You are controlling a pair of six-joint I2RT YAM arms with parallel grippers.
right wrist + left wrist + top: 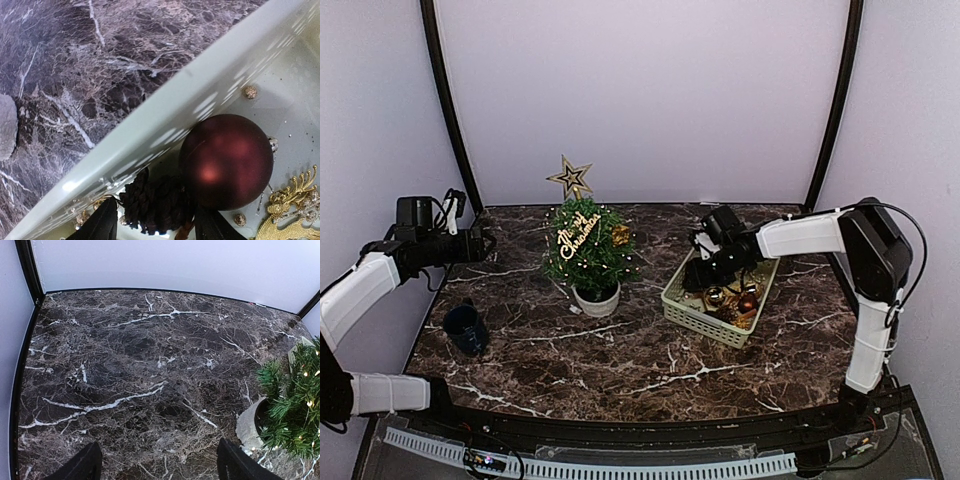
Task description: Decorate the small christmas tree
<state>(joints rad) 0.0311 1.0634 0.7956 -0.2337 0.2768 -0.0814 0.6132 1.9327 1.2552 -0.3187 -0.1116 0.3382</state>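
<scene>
From above, you see the small christmas tree [588, 250] upright at mid-table. The left gripper [480, 243] is well to its left and the right gripper [705, 272] is low in the basket [695, 318].

On the left wrist, your fingers [82, 465] stand wide apart over the bare table [125, 365], holding nothing.

On the right wrist, the fingers [102, 225] flank a pine cone [155, 200] beside a dark red ball [225, 160]. You cannot tell whether they press it.

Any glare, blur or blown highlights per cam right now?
Top external: even soft light, no harsh shadows. Left wrist: marble table crisp, the small christmas tree lights slightly blown out. Right wrist: very close, basket wall soft, dull highlight on the maroon bauble.
</scene>
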